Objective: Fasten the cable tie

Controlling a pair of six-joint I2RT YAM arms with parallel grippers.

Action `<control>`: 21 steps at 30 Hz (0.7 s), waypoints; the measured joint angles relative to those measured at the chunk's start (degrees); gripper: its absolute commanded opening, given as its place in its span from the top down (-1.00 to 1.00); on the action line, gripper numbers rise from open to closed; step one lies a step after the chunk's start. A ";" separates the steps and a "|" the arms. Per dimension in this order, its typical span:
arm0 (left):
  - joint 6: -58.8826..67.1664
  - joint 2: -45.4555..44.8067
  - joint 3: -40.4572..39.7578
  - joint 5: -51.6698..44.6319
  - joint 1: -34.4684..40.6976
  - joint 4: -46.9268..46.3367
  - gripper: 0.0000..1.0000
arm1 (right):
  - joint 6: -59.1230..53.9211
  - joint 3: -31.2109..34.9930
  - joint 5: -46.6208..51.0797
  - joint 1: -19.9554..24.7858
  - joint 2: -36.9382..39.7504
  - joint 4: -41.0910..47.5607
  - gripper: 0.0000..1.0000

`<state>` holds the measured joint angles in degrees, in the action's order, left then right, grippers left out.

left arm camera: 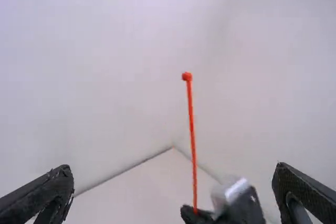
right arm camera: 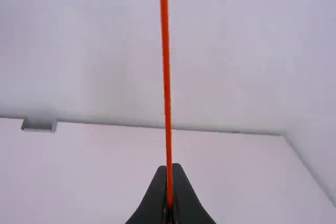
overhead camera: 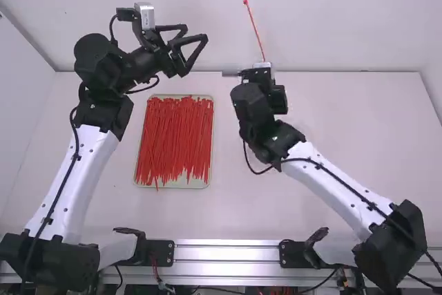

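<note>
Cable tie (overhead camera: 255, 25) was held upright above the far part of desk (overhead camera: 359, 115), head uppermost, lower end clamped between shut right jaws. Left jaws were spread wide, raised, well apart from tie. Tray (overhead camera: 197, 186) of red ties (overhead camera: 175, 139) was seen between arms.

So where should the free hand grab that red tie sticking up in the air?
Probably the bare strap just below the head of the cable tie, coming in level from the side. The right hand pinches its bottom end and it stands upright, so the top part is free. The left hand is open, raised and facing it from that side.
</note>
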<state>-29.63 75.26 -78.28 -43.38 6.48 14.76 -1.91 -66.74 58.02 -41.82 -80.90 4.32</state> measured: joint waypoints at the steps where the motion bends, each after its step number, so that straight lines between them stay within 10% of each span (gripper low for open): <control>1: -0.20 0.00 0.00 0.22 0.09 0.13 -0.98 | -0.26 0.00 0.87 -0.72 0.17 -0.15 1.00; 21: -4.11 0.00 0.00 5.14 8.17 4.83 -0.66 | -10.16 0.00 24.98 -14.36 0.61 -3.72 1.00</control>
<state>-33.74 75.26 -78.28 -38.24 14.66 19.59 -12.08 -66.74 83.00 -56.18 -80.29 0.60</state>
